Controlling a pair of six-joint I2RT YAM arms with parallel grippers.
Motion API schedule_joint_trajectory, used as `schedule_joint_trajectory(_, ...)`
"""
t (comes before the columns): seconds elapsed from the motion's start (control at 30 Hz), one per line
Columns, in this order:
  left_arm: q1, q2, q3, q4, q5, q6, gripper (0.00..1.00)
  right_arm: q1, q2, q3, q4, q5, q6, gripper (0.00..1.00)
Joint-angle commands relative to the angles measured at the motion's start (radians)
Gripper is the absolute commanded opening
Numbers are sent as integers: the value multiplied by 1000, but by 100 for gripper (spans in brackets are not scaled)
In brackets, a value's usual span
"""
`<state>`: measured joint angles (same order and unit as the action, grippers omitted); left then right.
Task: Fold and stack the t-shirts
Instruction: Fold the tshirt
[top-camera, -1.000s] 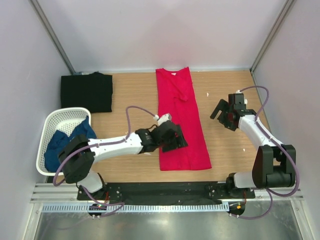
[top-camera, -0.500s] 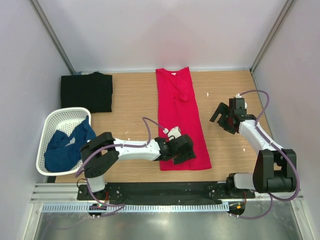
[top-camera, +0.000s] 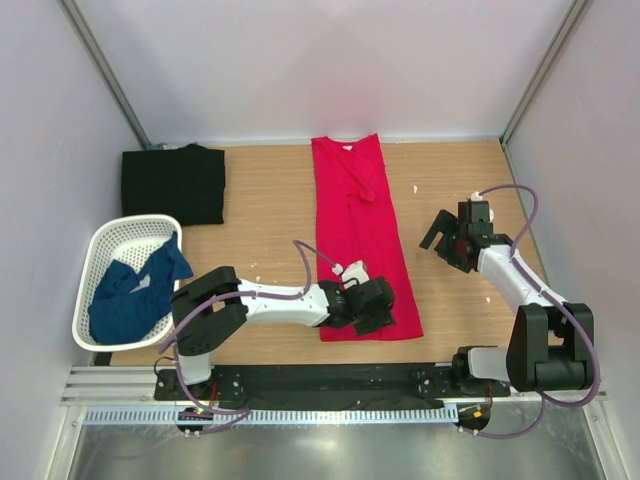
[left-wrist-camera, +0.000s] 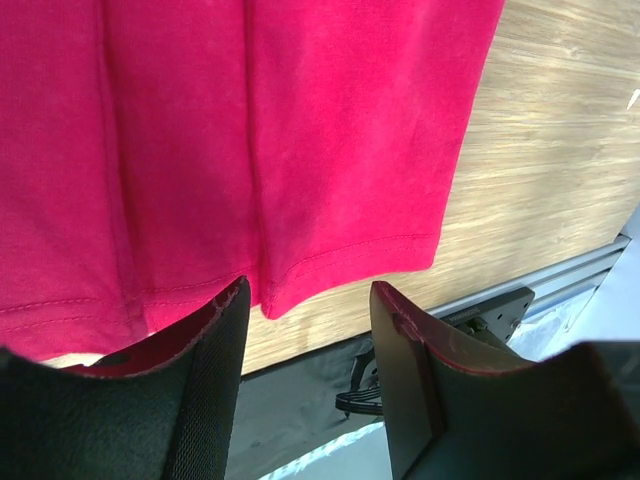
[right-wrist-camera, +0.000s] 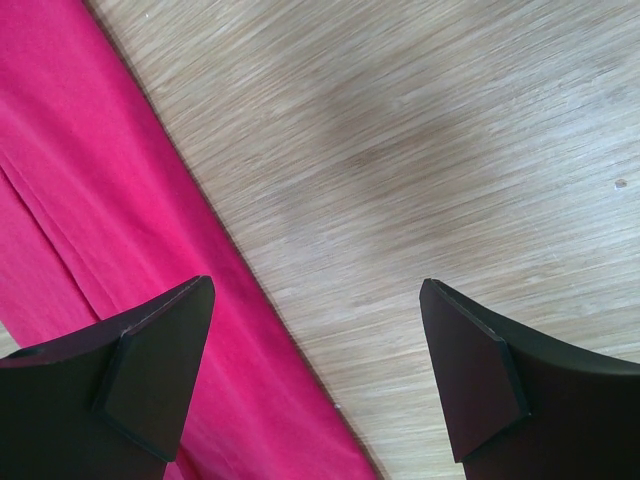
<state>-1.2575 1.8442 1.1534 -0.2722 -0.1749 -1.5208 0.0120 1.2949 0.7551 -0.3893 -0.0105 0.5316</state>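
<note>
The red t-shirt (top-camera: 358, 225) lies folded into a long strip down the middle of the table, neck at the far end. My left gripper (top-camera: 375, 310) is open and hovers over its near hem (left-wrist-camera: 300, 270), holding nothing. My right gripper (top-camera: 445, 235) is open and empty above bare wood just right of the shirt's right edge (right-wrist-camera: 110, 220). The black t-shirt (top-camera: 174, 183) lies folded at the far left. The dark blue t-shirt (top-camera: 132, 290) is bunched in the basket.
A white mesh basket (top-camera: 112, 240) stands at the near left edge. The black base rail (top-camera: 320, 382) runs along the table's near edge and shows in the left wrist view (left-wrist-camera: 300, 400). Walls close in left, right and behind.
My left gripper has moved right and toward the near hem of the red shirt. My right gripper has shifted slightly nearer and stayed open.
</note>
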Motion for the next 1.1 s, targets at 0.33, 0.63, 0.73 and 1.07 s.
schedule_joint_trajectory(0.33, -6, 61, 66, -44, -15, -33, 48, 0, -29, -8, 36, -8, -5, 89)
schedule_joint_trajectory(0.63, -8, 64, 81, -65, -23, -22, 23, 0, -26, -14, 41, -14, -1, 89)
schedule_joint_trajectory(0.73, -8, 61, 83, -79, -28, -22, 13, 0, -22, -13, 41, -13, -2, 89)
schedule_joint_trajectory(1.07, -6, -5, 58, -147, -60, -9, 4, 0, -13, -22, 49, -14, 1, 89)
